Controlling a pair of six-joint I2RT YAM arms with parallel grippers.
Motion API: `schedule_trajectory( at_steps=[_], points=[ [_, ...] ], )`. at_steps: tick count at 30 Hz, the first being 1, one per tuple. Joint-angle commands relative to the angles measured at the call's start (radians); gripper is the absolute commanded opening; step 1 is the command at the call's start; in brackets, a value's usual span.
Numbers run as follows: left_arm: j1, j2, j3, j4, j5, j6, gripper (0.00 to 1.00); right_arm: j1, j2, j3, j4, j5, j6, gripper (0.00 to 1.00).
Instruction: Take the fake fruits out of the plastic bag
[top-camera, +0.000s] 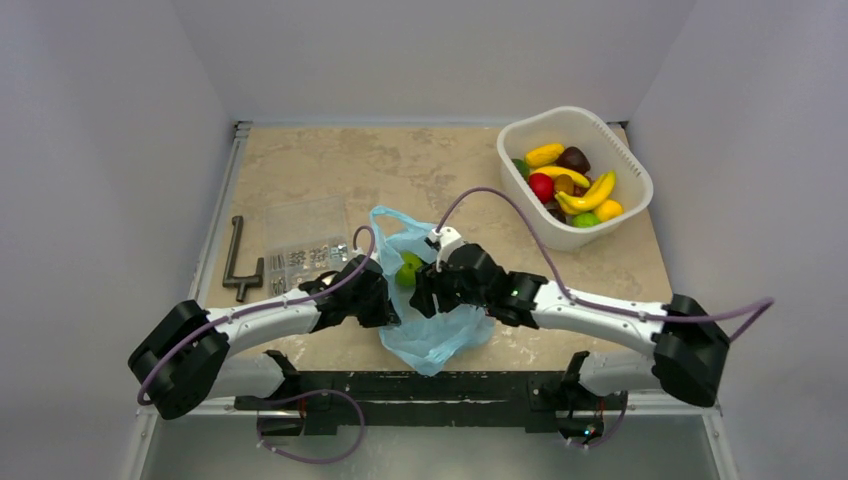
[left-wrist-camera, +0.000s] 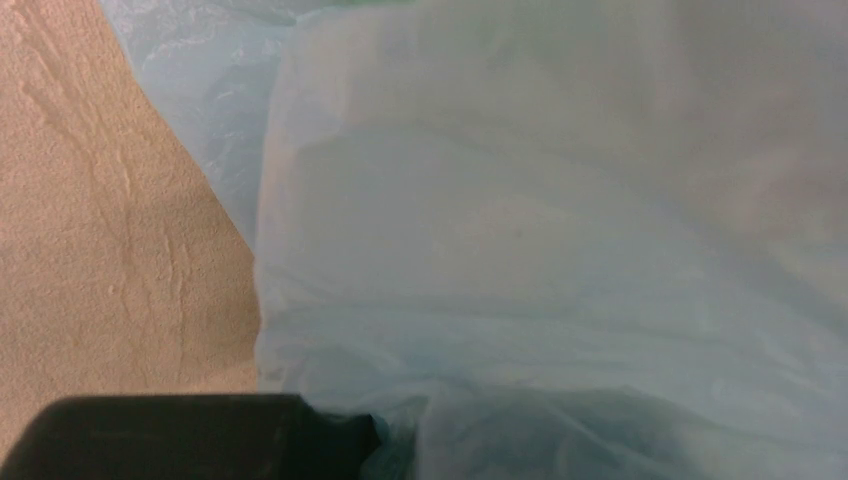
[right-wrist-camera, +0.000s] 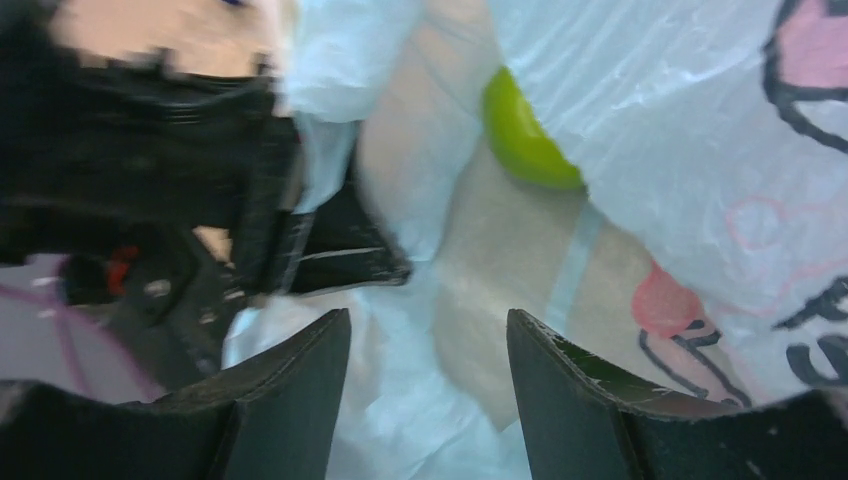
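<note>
While its two black fingers stand apart with nothing between them, the right gripper points into the opening of the thin, crinkly light-blue plastic bag. It seems lined up for a reach at what lies inside. Just ahead of it and a little to one side, a glossy green toy apple shows as a rounded bulge, half covered by a fold of film printed with pink-and-white cartoon outlines.

Opposite it, the left gripper presses against the bag's other side. From its own wrist view only one dark finger shows at the bottom edge against a wall of pale blue film, so I cannot tell whether it is pinched on the plastic or merely resting there. It probably sits there to hold the mouth spread so the apple stays exposed.

The bag lies crumpled on the beige stone-patterned table between the two arms, its loop handles toward the far side. No other fruit in it can be made out.

Well apart at the far right stands a white slotted plastic basket holding bananas and other toy fruit.
</note>
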Motion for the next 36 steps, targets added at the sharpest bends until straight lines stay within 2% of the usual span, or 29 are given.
schedule_trajectory(
  at_steps=[1, 6, 15, 23, 30, 36],
  points=[
    [0.003, -0.013, 0.023, 0.016, 0.008, -0.009, 0.0, 0.013, 0.128, 0.062, 0.118, 0.207, -0.009, 0.63],
    [0.003, -0.018, 0.02, 0.017, 0.006, -0.012, 0.0, 0.013, 0.223, 0.06, 0.248, 0.304, 0.017, 0.68],
    [0.003, -0.017, 0.019, 0.025, 0.008, -0.015, 0.0, 0.013, 0.328, 0.033, 0.487, 0.384, 0.045, 0.78],
    [0.003, -0.021, 0.011, 0.028, 0.012, -0.015, 0.0, 0.013, 0.432, 0.069, 0.55, 0.431, 0.046, 0.77],
    [0.003, -0.023, 0.01, 0.027, 0.014, -0.012, 0.0, 0.013, 0.484, 0.049, 0.604, 0.427, 0.021, 0.69],
    [0.003, -0.023, 0.008, 0.022, 0.016, -0.009, 0.0, 0.013, 0.54, 0.058, 0.643, 0.39, 0.002, 0.72]
  ],
)
